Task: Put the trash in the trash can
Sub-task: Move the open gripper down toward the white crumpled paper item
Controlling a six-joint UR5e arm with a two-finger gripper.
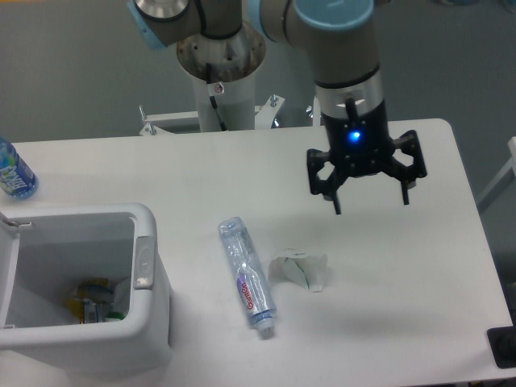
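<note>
A crumpled white wrapper with green edging [300, 268] lies on the white table [419, 274] near the middle. A flattened clear plastic bottle with a red-lettered label [247, 276] lies just left of it, cap end toward the front. The white trash can [149, 322] stands at the front left with its lid [6, 266] swung open; some yellow and green waste lies inside. My gripper [371, 205] hangs open and empty above the table, up and to the right of the wrapper, touching nothing.
An upright bottle with a blue label [14, 171] stands at the table's far left edge. The arm's base column [222, 76] rises at the back centre. A dark object [504, 347] sits at the front right corner.
</note>
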